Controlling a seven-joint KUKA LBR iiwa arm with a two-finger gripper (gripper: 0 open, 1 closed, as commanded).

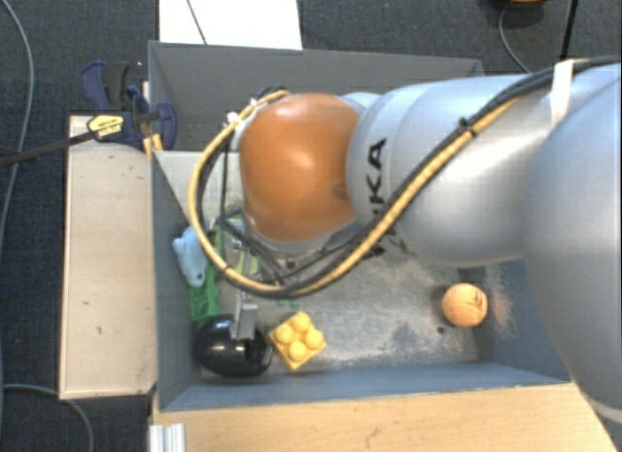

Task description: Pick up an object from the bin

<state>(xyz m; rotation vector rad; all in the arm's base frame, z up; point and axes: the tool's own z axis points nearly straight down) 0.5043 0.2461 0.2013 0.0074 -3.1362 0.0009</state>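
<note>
Camera view: gripper [245,316], opening cannot be told, just above black rounded object [229,355] in the bin's [321,76] lower-left corner. Yellow studded block [297,339] adjoins. Advised: descend straight, clear of block.

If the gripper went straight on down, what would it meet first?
Probably the black rounded thing in the lower-left corner of the bin, directly under the gripper; the yellow studded block lies just beside it. Depth is unclear.
</note>
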